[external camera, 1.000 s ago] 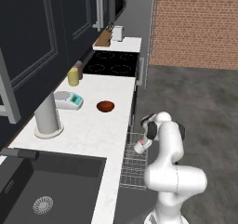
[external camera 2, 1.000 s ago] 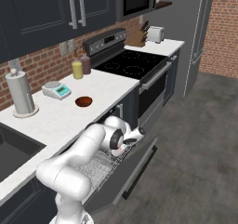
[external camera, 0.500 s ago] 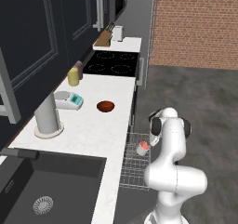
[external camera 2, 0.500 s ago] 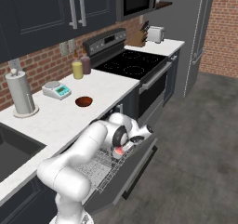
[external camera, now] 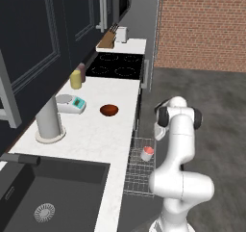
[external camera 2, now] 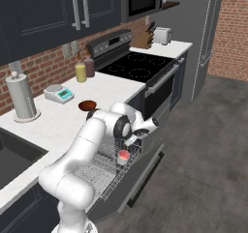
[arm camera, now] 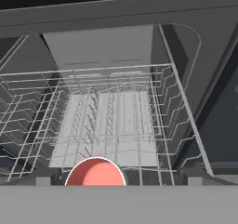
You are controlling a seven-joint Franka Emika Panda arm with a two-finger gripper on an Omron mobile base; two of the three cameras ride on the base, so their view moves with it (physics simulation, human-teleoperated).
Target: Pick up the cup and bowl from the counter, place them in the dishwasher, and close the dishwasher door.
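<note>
Pincer (external camera 2: 138, 136) w/ fingers apart, nothing between them, hanging just above the pull-out rack of thin pale wire grid (external camera 2: 104, 171). 1 s ago it was closed round the small white cylindrical cup w/ red-pink inside (external camera 2: 124, 156); half a sec ago cup already sat in rack w/ hand just above it; now hand is lifted a bit clear, so release done.

Cup: upright in far-right part of rack, close to the outer rail, apart from fingers. Hand view looks down on its pink mouth (arm camera: 95, 173) at bottom edge, rest of rack bare wire.

Meaning for task: cup done, judged from how it sits. Small shallow reddish-brown bowl (external camera: 109, 110) not yet moved: on long white marbled stone counter (external camera: 91, 139), left of rack, near the teal-and-white kitchen scale (external camera: 70, 104). Flat dark grey dishwasher door (external camera 2: 140, 179) hangs open below rack. Next prob. swing back to counter for bowl, then shut door.

Writing/brands: none legible anywhere; scale display too small to read.
</note>
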